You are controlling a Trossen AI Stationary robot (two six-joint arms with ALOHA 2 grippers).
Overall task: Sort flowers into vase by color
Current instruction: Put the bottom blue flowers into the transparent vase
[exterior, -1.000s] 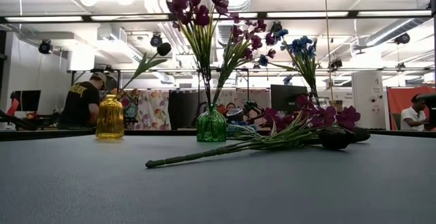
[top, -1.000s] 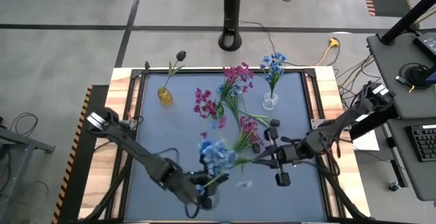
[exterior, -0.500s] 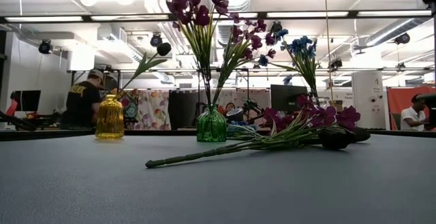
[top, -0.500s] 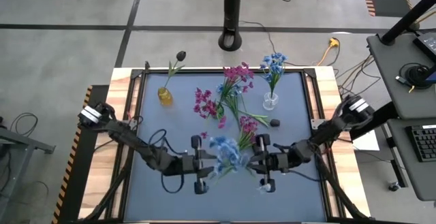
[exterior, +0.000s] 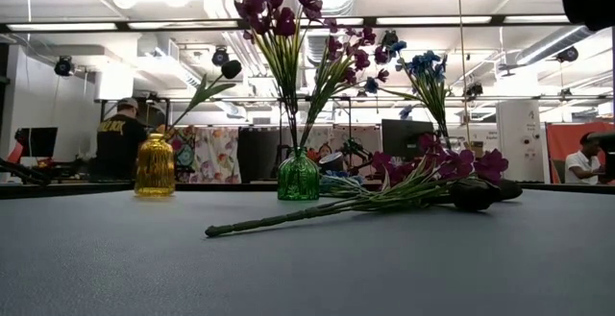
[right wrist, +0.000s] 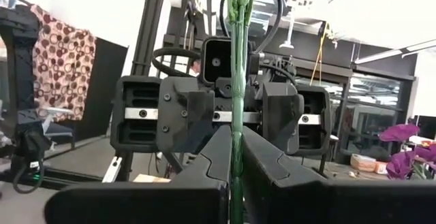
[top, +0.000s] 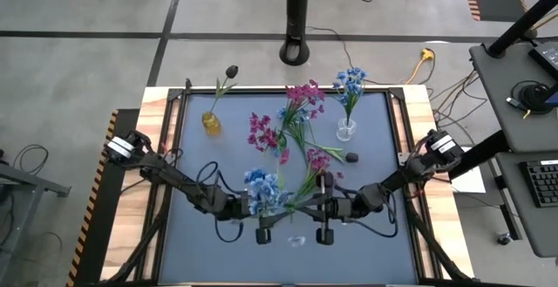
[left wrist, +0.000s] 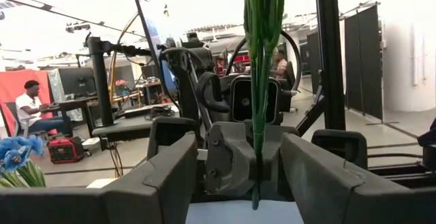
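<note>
I'm seeing the right gripper (right wrist: 236,183) pinching the thin green stem of the blue flower (top: 261,188) while the left gripper (top: 264,207), facing it, is standing wide around that stem, a loose pink sprig (exterior: 423,177) lying behind, visible along the mat both from above and low down.

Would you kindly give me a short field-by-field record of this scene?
right hand: shut on light blue sprig stem
left hand: open, either side of same stem
yellow vase: dark bud
green vase: magenta flowers
clear vase: blue flowers
lying on table: magenta sprig, loose dark bud
</note>
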